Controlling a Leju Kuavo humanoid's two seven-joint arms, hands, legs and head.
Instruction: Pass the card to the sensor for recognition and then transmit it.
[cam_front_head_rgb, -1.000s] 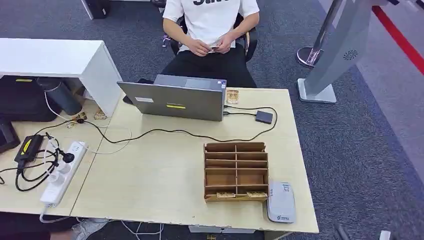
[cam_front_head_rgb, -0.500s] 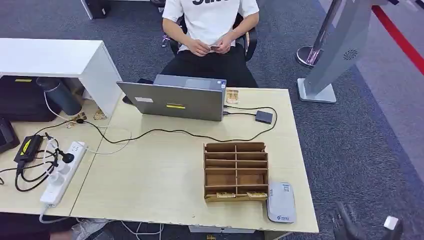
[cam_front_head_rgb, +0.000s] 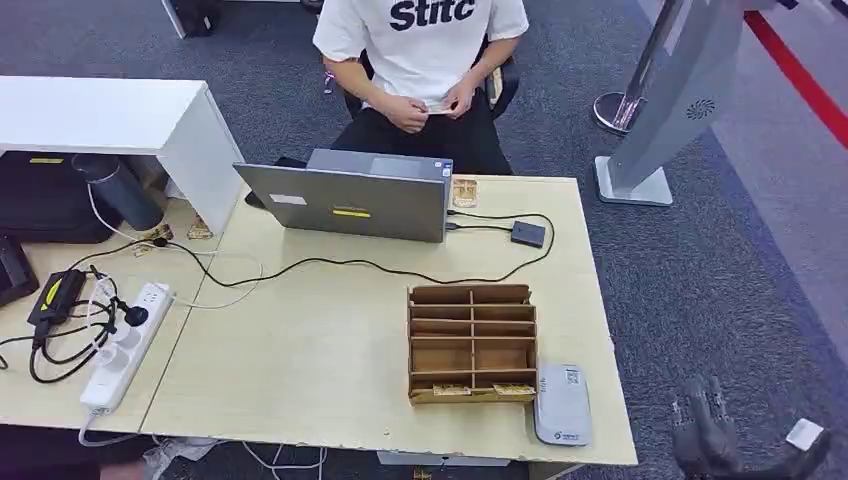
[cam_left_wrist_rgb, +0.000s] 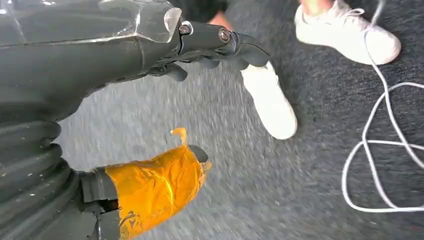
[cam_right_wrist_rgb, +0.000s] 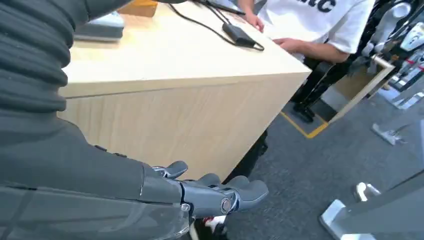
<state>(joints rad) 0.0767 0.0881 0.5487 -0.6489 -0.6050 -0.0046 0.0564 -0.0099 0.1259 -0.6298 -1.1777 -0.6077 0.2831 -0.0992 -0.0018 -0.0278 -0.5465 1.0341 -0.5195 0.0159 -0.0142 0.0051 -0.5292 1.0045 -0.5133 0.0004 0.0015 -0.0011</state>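
Right hand (cam_front_head_rgb: 712, 432) beside the surface's (cam_front_head_rgb: 330, 340) near right corner, fingers apart, holding nothing. Left hand (cam_left_wrist_rgb: 150, 75) over carpet, released. Card (cam_front_head_rgb: 437, 106) pinched in seated person's (cam_front_head_rgb: 425, 50) hands beyond the far edge.

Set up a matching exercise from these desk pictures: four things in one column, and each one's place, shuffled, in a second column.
Things:
1. laptop
2. card reader
3. power strip
4. wooden organiser

Places:
A. near the table's front right corner
B. on the left side, among cables
C. at the far edge, in front of the seated person
D. just left of the card reader

Pairs: 1-C, 2-A, 3-B, 4-D
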